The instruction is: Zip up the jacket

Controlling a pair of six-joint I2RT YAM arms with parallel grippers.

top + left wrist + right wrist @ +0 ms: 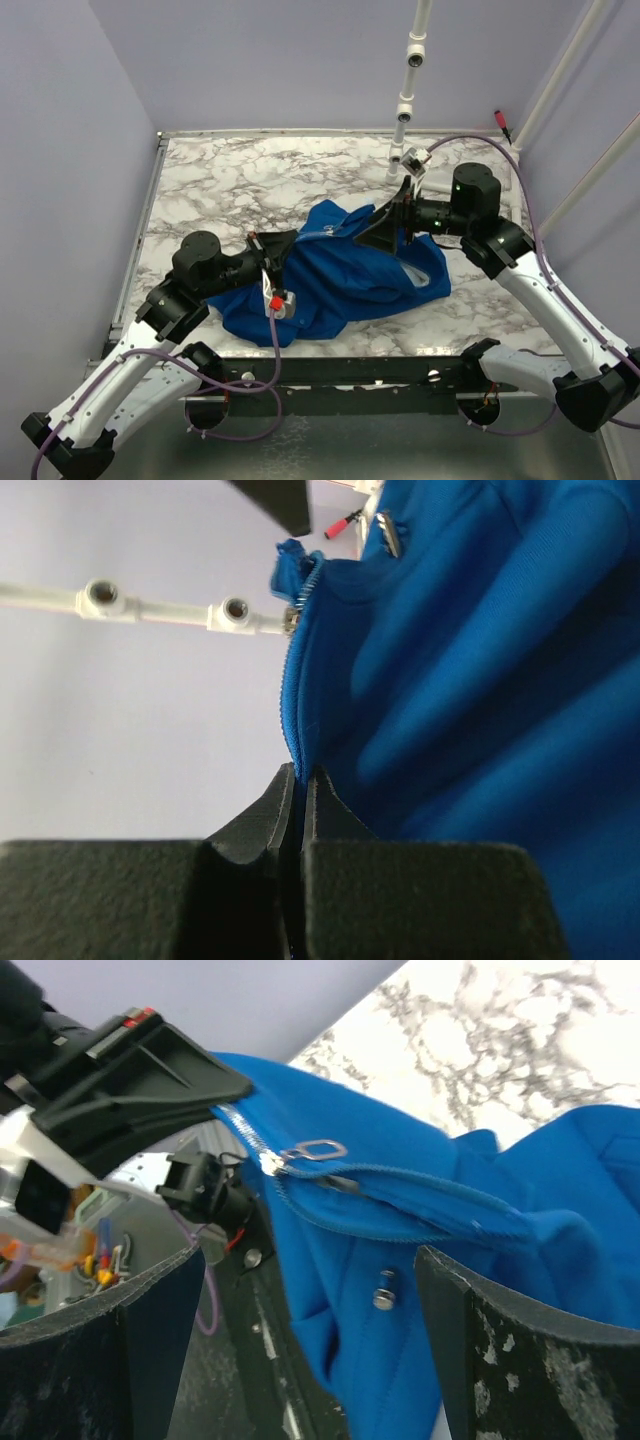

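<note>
Left pincer (300, 782) tight on jacket (480, 700)

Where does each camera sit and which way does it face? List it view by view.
Top external: above and behind the bases, looking down on the marble table and blue jacket; left arm and right arm show.
Left wrist: on the left arm, looking along the jacket's zipper; its own jaws show, shut on the jacket's edge.
Right wrist: on the right arm, facing the zipper pull; its own open jaws frame it.
Shared: both wrist views show the zipper.
</note>
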